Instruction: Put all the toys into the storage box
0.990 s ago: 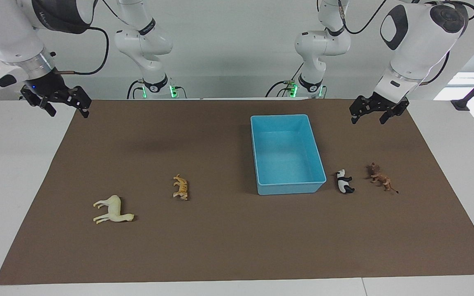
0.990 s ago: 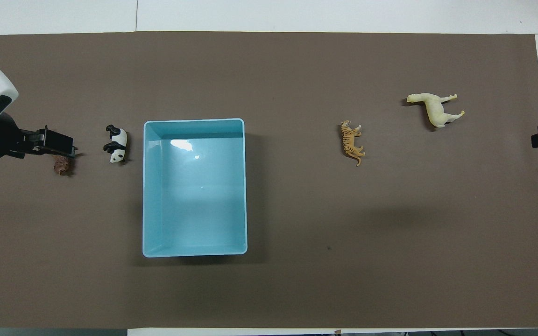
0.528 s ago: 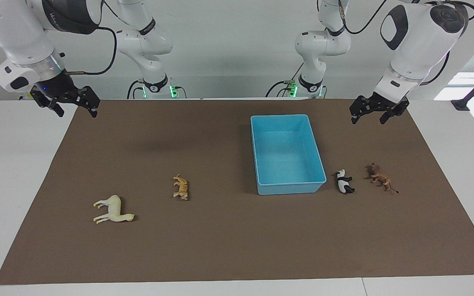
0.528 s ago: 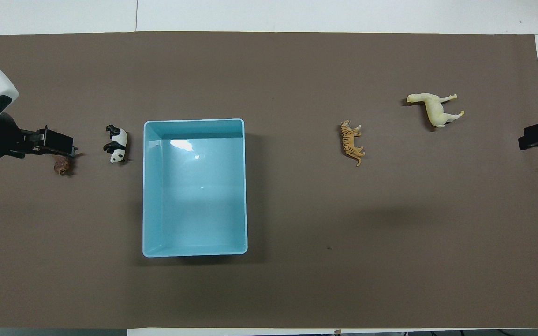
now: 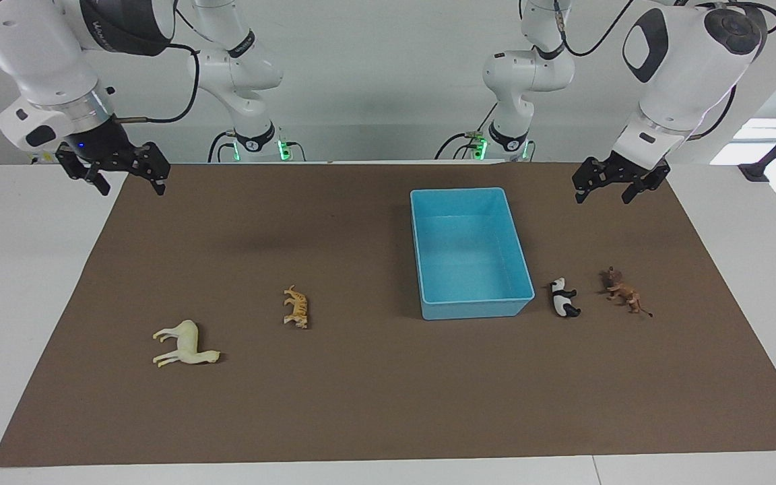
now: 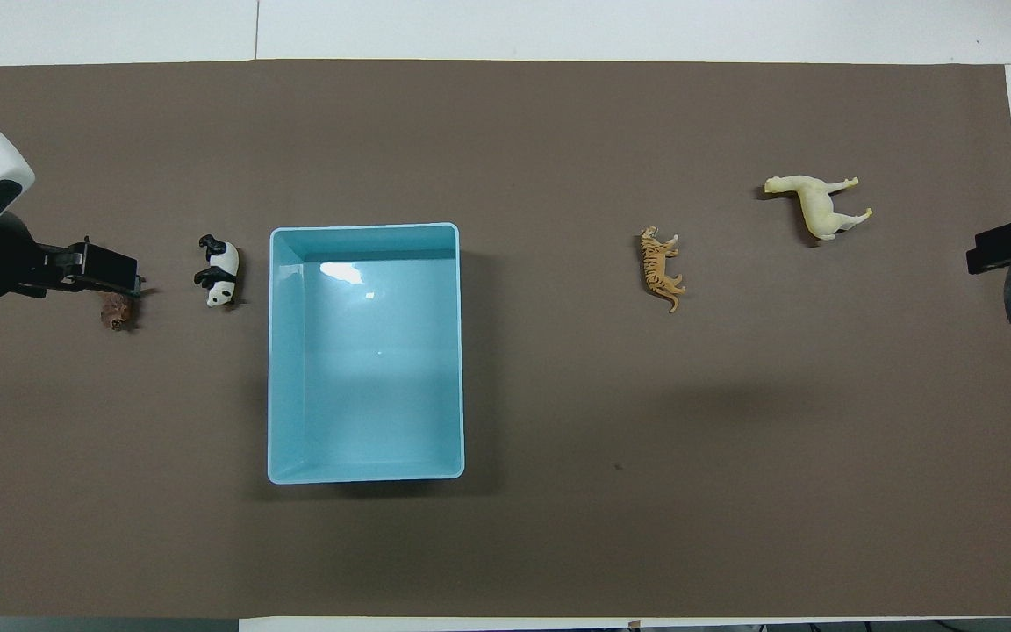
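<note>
Brown matting covers the table [image 5: 388,404], and on it the empty storage box [image 5: 472,308] sits toward the left arm's end. Just beside it lies the panda [image 5: 564,298], then the lion [image 5: 624,291]; the tiger [image 5: 296,306] and the camel [image 5: 182,345] lie toward the right arm's end. Raised over the left arm's end of the mat, the left hand [image 5: 610,186] hangs released, well apart from the lion. Likewise the right hand [image 5: 128,176] is up, fingers spread, well apart from the camel.
</note>
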Controlling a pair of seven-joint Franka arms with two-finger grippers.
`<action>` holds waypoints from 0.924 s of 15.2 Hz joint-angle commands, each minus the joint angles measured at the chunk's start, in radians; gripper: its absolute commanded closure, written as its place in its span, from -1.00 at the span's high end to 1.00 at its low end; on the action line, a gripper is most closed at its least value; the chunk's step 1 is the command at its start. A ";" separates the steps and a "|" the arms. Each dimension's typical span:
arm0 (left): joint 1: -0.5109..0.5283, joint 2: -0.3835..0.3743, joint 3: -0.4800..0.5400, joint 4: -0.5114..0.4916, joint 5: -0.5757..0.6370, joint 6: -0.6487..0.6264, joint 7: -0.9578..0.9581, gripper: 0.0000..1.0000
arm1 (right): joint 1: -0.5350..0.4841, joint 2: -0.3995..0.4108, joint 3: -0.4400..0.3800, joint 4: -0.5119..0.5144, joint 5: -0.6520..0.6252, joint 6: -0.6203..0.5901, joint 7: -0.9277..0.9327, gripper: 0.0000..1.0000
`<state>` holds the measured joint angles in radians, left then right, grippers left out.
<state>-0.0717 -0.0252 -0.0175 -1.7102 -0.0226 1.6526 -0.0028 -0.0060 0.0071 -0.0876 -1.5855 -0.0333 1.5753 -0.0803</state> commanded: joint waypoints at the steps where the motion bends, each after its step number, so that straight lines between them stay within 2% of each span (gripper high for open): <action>1: 0.009 -0.032 -0.002 -0.031 -0.005 0.009 0.012 1.00 | 0.000 -0.026 0.003 -0.034 0.003 0.020 -0.021 1.00; 8: 0.007 -0.035 -0.002 -0.031 -0.005 0.006 0.012 1.00 | -0.022 -0.029 0.002 -0.071 0.003 0.058 -0.029 1.00; 14: 0.009 -0.039 -0.001 -0.034 -0.005 0.009 0.006 1.00 | -0.032 0.056 0.002 -0.109 0.015 0.146 -0.065 1.00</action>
<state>-0.0717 -0.0306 -0.0175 -1.7102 -0.0226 1.6518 -0.0028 -0.0225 0.0329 -0.0923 -1.6617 -0.0329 1.6705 -0.1114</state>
